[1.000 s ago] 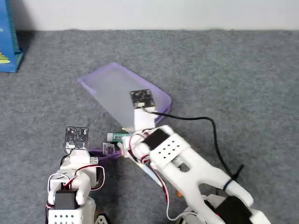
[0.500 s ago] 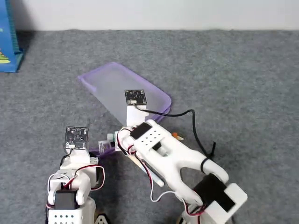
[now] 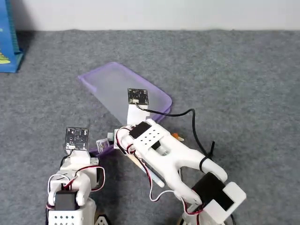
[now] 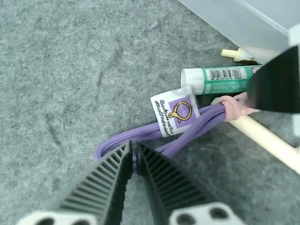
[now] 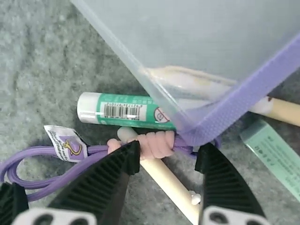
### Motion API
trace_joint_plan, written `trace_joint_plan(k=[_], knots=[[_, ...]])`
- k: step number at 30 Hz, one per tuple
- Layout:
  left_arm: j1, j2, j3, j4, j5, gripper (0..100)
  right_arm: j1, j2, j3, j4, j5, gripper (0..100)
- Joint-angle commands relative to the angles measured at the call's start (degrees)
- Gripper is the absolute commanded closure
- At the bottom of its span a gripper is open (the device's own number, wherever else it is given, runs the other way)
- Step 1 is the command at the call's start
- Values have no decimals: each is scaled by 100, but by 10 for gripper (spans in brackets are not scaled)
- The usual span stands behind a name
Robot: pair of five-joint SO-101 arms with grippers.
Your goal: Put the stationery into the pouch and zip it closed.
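Observation:
The clear purple-edged pouch (image 3: 123,89) lies flat on the grey carpet. At its near corner (image 5: 206,126) sits a pink zip pull (image 5: 157,140), and my right gripper (image 5: 169,151) is part open around that pull and corner. A purple cord (image 4: 187,131) with a white tag (image 4: 175,111) runs from the pull to my left gripper (image 4: 133,151), which is shut on the cord's loop. A green glue stick (image 5: 124,111) and a cream pencil (image 5: 168,180) lie outside the pouch beside the pull. Something pale shows through the pouch wall (image 5: 187,82).
A mint-green packet (image 5: 272,150) lies next to the pouch corner, and a small orange piece (image 3: 177,137) rests by the right arm (image 3: 164,150). A blue box (image 3: 7,42) stands at the far left by the wall. Open carpet lies to the right and behind.
The right arm has swung left and settled over the pouch's near corner. The cord's tag and the glue stick have shifted a little to the left. The left arm has kept still.

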Motion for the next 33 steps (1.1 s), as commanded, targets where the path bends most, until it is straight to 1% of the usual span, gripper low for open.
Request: trace_joint_plan(k=[1,3,6,9,12,16,23,28,33], knots=[[-35,-62,-57,26,-18,987,207,-13,-273,-57,-26,779],[-35,-62,-57,26,-18,987,365,-13,-264,-31,-9,779],[-35,-62,-57,26,-18,987,567,-75,-273,277,-9,779],[-35,-62,-57,26,-18,987,558,-198,-316,655,-18,779],[-35,-62,-57,26,-18,987,558,-435,-316,673,-53,776],[-35,-62,-57,26,-18,987,567,-673,-308,470,-44,775],[-35,-62,-57,26,-18,987,488,-673,-273,-66,-53,775],[-35,-62,-57,26,-18,987,233,-127,-308,-57,-62,775],[-35,-62,-57,26,-18,987,242,549,-510,-75,-62,777]])
